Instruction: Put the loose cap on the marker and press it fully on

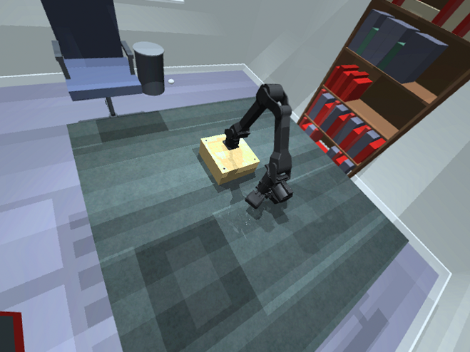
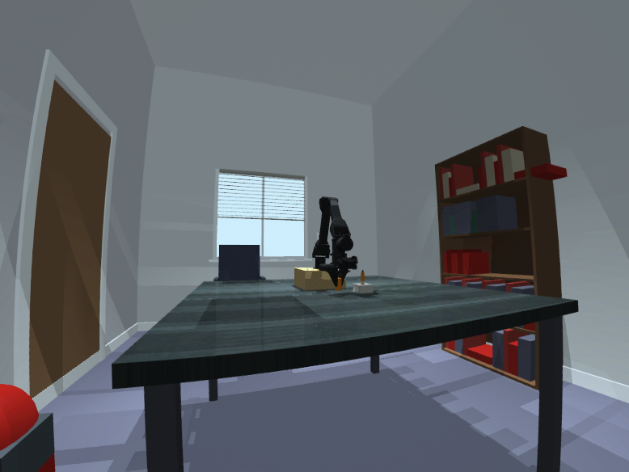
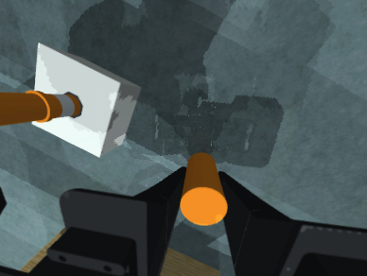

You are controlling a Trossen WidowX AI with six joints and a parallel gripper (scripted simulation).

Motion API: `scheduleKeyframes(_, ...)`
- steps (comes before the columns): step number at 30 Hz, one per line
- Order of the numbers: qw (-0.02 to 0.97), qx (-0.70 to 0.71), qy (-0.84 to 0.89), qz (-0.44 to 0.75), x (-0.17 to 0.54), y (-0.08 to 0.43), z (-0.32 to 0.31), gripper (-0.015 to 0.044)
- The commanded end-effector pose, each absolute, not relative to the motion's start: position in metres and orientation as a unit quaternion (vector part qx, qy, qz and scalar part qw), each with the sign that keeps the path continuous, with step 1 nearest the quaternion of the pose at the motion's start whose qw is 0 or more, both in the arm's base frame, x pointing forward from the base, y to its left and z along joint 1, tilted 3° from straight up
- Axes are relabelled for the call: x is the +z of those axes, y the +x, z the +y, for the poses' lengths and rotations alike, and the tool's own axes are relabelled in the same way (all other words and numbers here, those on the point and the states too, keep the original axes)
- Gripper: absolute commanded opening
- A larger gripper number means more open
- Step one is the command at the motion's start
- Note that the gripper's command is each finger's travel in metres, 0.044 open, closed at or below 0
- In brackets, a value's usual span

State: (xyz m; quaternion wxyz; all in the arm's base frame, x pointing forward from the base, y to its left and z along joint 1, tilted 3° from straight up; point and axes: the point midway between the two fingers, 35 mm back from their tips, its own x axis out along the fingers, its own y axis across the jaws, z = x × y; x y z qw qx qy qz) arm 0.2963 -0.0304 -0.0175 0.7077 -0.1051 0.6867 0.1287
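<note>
Fingers (image 1: pixel 267 198) (image 2: pixel 339 282) partly closed, clamped on the orange cap (image 2: pixel 338 284) (image 3: pixel 203 181) — one dark pad either side, cap standing between them near the tips

Cap upright, its round bright-orange end facing the wrist view; cannot tell whether its lower end touches the counter (image 1: pixel 197 250) (image 2: pixel 284 350) (image 3: pixel 288 43)

Marker (image 2: pixel 362 277) (image 3: pixel 19 108) upright in the white holder block (image 2: pixel 362 288) (image 3: pixel 96 125), just beside the fingers — cap and marker apart, capping still to be done

Holder block sits on the counter; in the wrist view it lies upper left of the cap, grey band of the marker showing just above the block

Black arm (image 1: pixel 281 137) (image 2: pixel 323 225) rises from a pale wooden base box (image 1: pixel 242 159) (image 2: pixel 306 279), bends over at the top and reaches down to the cap
</note>
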Motion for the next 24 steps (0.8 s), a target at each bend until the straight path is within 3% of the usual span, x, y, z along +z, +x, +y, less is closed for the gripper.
scheduleKeyframes(1, 0.715, 0.127, -0.106, 0.679, -0.002, 0.301, -0.031, 0.0000)
scheduleKeyframes(24, 0.715, 0.128, -0.106, 0.679, 0.044, 0.306, -0.002, 0.0000)
